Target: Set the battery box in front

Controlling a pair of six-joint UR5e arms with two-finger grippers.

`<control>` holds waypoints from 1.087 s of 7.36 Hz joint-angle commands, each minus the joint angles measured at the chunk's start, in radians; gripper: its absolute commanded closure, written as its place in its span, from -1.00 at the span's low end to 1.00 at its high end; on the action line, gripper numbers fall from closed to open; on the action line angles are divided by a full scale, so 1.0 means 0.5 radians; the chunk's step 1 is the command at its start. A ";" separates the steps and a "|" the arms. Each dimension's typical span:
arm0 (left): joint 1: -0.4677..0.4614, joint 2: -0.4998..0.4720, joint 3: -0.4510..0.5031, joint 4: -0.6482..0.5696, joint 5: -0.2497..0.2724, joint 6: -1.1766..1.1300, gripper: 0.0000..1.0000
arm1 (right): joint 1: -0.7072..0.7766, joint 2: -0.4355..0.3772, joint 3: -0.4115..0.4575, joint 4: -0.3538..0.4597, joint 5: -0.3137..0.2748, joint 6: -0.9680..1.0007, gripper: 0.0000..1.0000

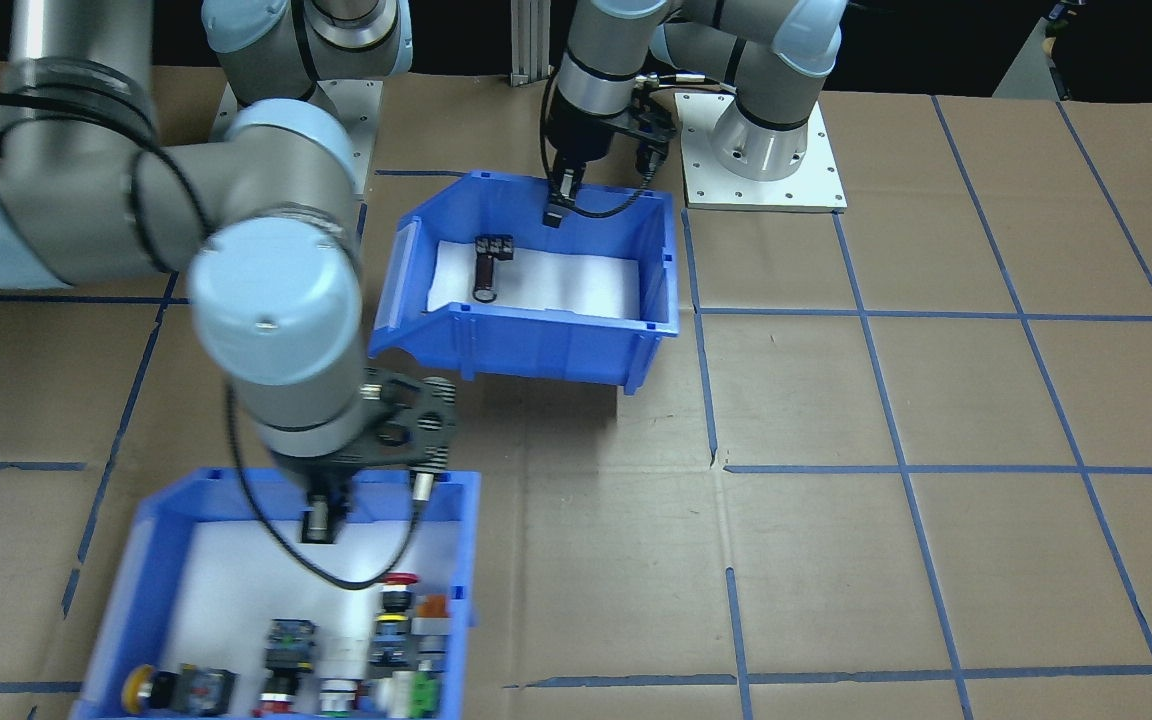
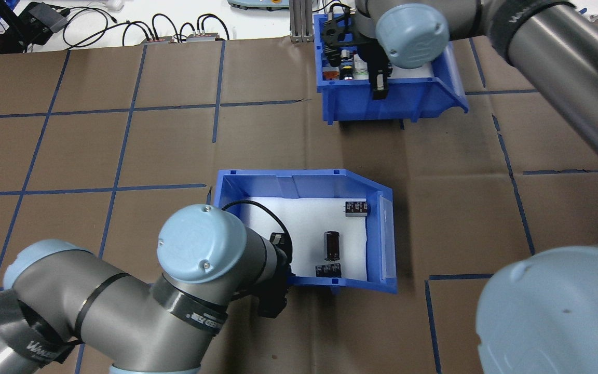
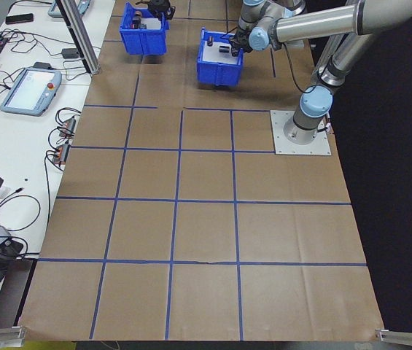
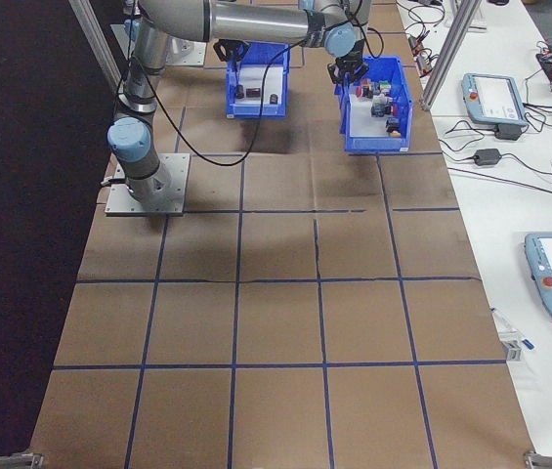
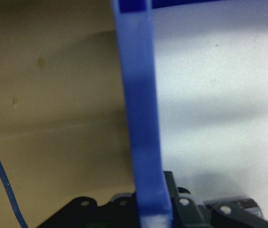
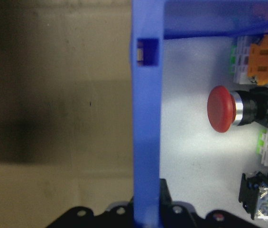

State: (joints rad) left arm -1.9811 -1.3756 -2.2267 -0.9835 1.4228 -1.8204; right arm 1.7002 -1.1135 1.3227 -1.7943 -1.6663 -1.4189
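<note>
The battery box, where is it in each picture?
Front-facing: battery box upper centre.
Overhead: lower centre.
Exterior left: top, right-hand bin.
Exterior right: top, left-hand bin.
Left wrist: its wall, centre.
Right wrist: not in it.
Shared landmark: the switch bin.

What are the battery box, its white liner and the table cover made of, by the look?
Battery box: moulded plastic, likely; glossy uniform blue, thin rigid walls.
Liner: looks like foam sheet; matte white, finely grainy in the left wrist view.
Table cover: brown cardboard or heavy paper, apparently; matte, creased, seams taped in blue.
</note>
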 commanded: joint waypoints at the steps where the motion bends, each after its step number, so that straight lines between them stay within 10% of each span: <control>1: 0.420 0.006 0.063 -0.141 -0.014 0.342 1.00 | -0.285 -0.159 0.237 -0.126 0.013 -0.305 0.91; 8: 0.385 -1.224 1.421 -0.221 -0.008 0.328 1.00 | -0.666 -0.558 0.919 -0.397 0.004 -0.681 0.91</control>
State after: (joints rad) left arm -1.7767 -1.8980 -1.6100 -1.0920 1.4209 -1.6415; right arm 1.3876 -1.3686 1.7422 -1.9918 -1.6669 -1.7525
